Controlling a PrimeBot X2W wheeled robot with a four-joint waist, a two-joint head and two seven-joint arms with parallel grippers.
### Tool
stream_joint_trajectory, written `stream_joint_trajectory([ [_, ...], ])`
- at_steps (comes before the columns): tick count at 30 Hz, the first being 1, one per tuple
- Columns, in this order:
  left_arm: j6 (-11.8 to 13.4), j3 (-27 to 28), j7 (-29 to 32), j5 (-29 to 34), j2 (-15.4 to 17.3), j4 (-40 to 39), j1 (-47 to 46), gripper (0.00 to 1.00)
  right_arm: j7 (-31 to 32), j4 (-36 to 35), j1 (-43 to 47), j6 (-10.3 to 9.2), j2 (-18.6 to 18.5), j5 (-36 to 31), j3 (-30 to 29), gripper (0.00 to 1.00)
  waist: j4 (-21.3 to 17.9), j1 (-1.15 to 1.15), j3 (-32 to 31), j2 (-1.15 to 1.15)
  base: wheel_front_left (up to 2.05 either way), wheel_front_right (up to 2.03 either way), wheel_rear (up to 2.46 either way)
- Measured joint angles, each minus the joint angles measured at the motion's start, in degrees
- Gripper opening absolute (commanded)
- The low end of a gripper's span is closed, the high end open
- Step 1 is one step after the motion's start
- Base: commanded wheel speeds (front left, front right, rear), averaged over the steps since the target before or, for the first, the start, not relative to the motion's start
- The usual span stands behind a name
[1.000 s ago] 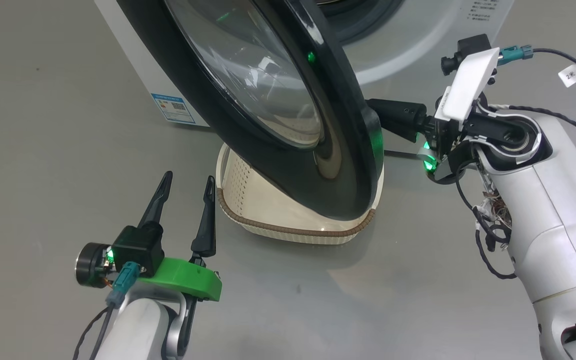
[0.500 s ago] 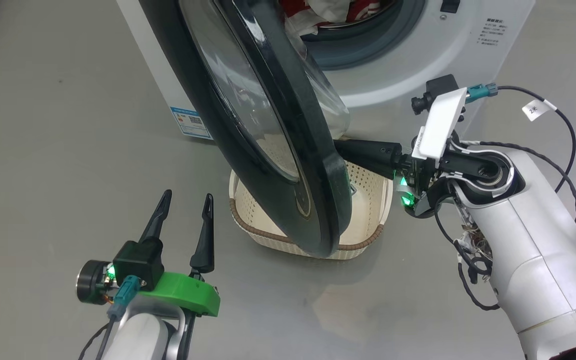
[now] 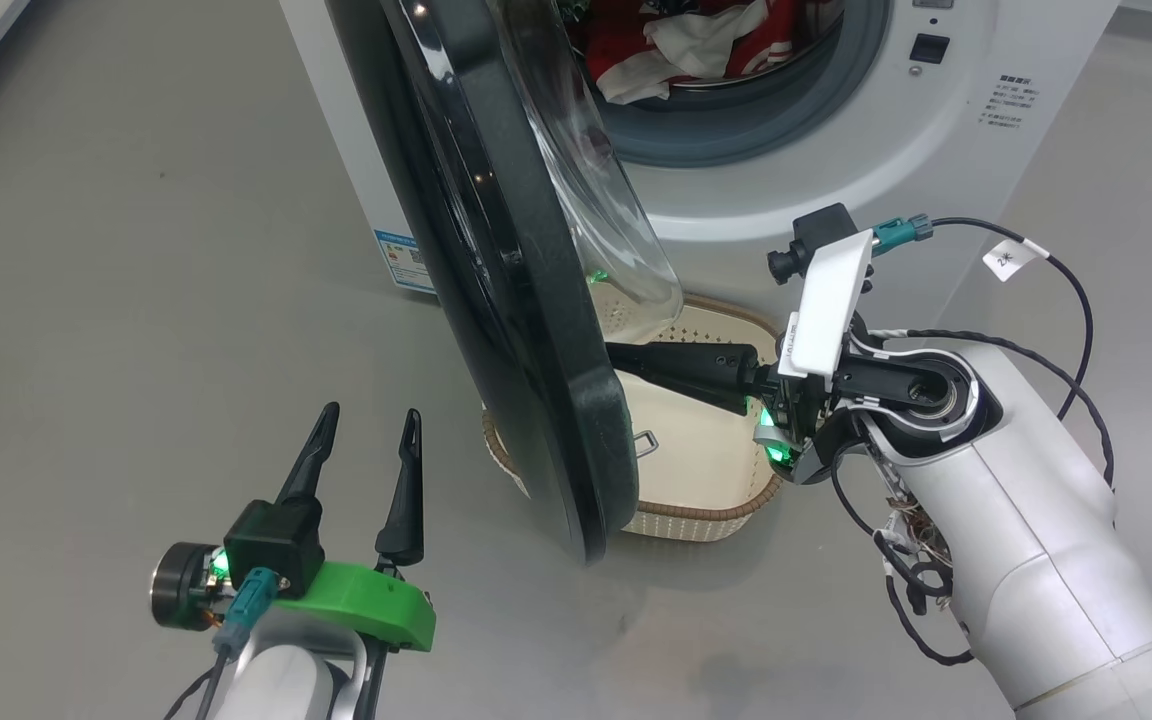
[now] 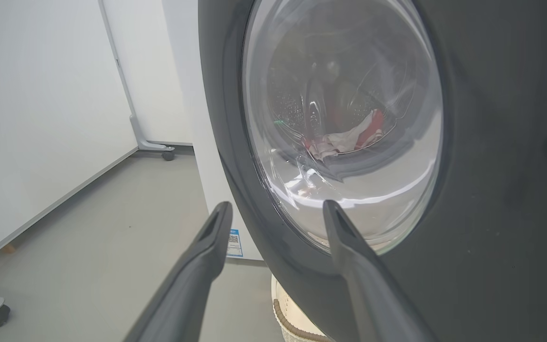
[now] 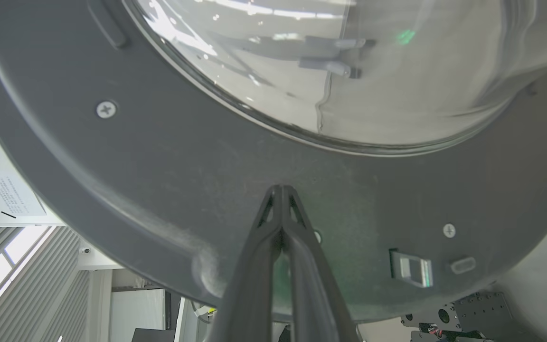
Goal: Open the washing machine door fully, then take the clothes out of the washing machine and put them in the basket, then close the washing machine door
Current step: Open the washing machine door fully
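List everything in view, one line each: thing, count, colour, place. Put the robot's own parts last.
washing machine: one, white, at the back
washing machine door: one, glossy black with a clear glass window, standing open, edge-on in the head view
clothes: a pile, count unclear, red and white, inside the drum
basket: one, cream with a brown rim, on the floor before the machine, partly under the door
label: one, blue, low on the machine's front
partition: one, white, on casters, beside the machine
floor: grey
left gripper: one, dark fingers apart, empty, on the door's outer side
right gripper: one, dark fingers together, tips at the door's inner face
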Motion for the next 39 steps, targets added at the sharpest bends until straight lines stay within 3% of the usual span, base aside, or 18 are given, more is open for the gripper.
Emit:
stream_joint_trajectory([
  [25, -0.5, 0.2, 0.0, 0.2, 0.0, 0.1, 1.3, 1.0, -2.8, -4.3, 3.6, 0.01, 0.0, 6.7, 7.7, 0.0, 1.6, 0.0, -1.8, 0.0, 0.0, 0.0, 0.0],
  [39, -0.5, 1.6, 0.0, 0.3, 0.1, -0.1, 2.2, 1.0, -7.0, -4.5, 4.9, 0.02, 0.4, 7.8, 5.7, 0.0, 0.9, 0.0, -2.0, 0.0, 0.0, 0.0, 0.0],
])
